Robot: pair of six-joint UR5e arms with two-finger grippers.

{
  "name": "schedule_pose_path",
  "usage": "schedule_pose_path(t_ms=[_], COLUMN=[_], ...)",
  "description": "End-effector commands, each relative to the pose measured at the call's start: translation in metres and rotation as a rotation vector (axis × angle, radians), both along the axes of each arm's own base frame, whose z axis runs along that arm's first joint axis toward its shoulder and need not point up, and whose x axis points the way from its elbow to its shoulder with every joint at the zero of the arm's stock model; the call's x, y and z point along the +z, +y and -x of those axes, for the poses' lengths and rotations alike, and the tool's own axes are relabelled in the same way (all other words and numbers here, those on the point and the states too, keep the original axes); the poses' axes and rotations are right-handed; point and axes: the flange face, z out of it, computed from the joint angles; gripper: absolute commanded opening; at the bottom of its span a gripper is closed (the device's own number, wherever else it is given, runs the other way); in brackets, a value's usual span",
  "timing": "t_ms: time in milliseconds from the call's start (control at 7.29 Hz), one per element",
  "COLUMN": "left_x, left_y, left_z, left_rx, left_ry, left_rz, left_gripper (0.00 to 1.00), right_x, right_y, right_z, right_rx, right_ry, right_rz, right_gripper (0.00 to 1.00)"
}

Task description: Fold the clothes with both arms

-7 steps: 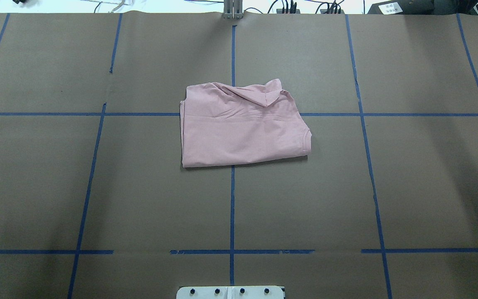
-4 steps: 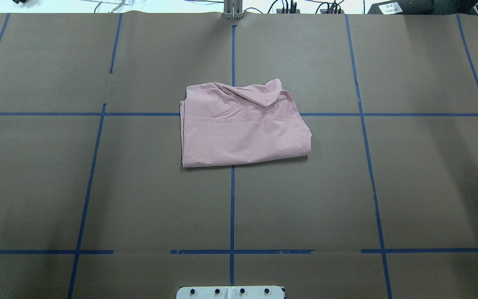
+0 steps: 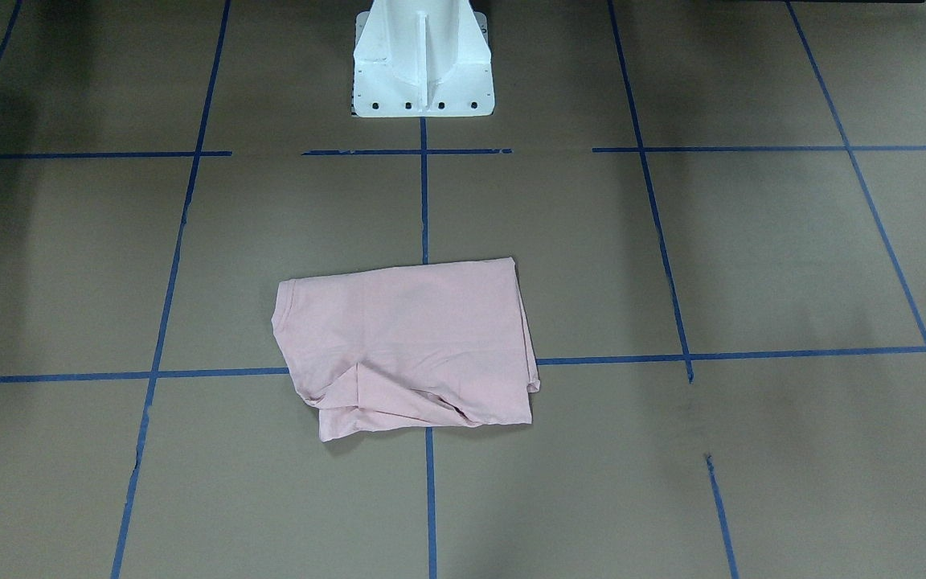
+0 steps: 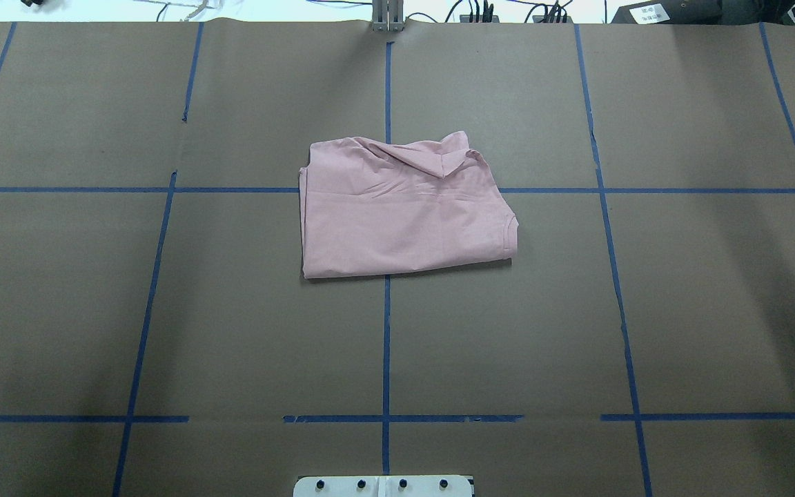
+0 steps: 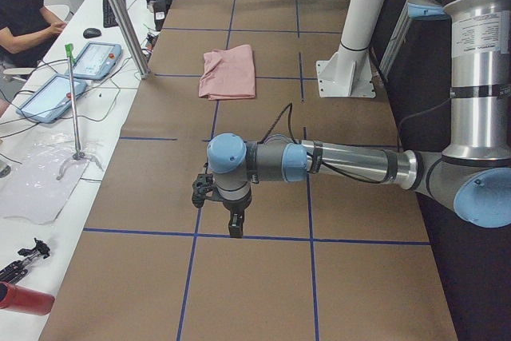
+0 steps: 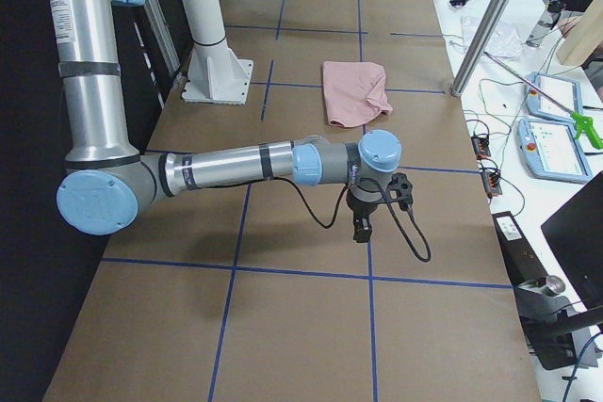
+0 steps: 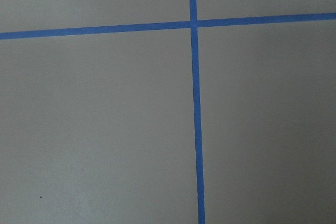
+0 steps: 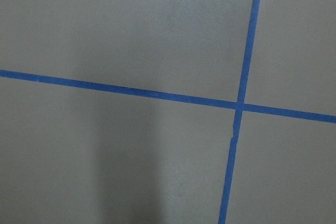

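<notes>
A pale pink T-shirt (image 4: 404, 207) lies folded into a rough rectangle near the middle of the table (image 4: 232, 324), which is covered in brown paper and marked off by a grid of blue tape (image 4: 386, 331). The garment sits over the crossing of the centre tape line and a cross line. From overhead, a hemmed sleeve edge shows at its right side and a rumpled flap lies along its far edge. In the front-facing view the T-shirt (image 3: 407, 346) lies well in front of the white pedestal base (image 3: 423, 56). Neither arm touches it. In the view from the table's left end, the left arm (image 5: 351, 164) stretches level across the table. The left end effector (image 5: 234, 225) points down well above the paper near a tape line, well apart from the T-shirt (image 5: 229, 73). From the other end, the right arm (image 6: 226, 168) is held out in the same way, and the right end effector (image 6: 361, 228) hangs over the paper, well apart from the T-shirt (image 6: 353, 91). I cannot tell for either end effector whether the fingers are apart or together. Both wrist cameras look straight down on brown paper with crossing blue tape. A seated person (image 5: 24, 13) in a black top is at a side bench beside two handheld control tablets (image 5: 96, 57).
</notes>
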Motion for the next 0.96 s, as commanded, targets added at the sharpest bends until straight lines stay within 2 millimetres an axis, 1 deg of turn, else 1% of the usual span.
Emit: schedule_pose_path(t_ms=[0, 137, 275, 412, 824], left_x=[0.000, -0.005, -0.006, -0.012, -0.013], left_y=[-0.001, -0.001, -0.001, -0.007, -0.009], left_z=[0.000, 0.000, 0.000, 0.000, -0.001], left_rx=[0.000, 0.000, 0.000, 0.000, 0.001], left_ry=[0.003, 0.001, 0.004, 0.003, 0.006], left_rz=[-0.002, -0.011, -0.014, -0.025, -0.029], left_gripper=[1.00, 1.00, 1.00, 1.00, 1.00], right_x=[0.005, 0.006, 0.005, 0.001, 0.001], right_y=[0.002, 0.002, 0.000, 0.000, -0.003], right_z=[0.000, 0.000, 0.000, 0.000, 0.000], right_rx=[0.000, 0.004, 0.004, 0.004, 0.010], right_ry=[0.003, 0.000, -0.001, -0.002, -0.001], right_rz=[0.007, 0.011, 0.010, 0.002, 0.006], right_gripper=[1.00, 1.00, 1.00, 1.00, 1.00])
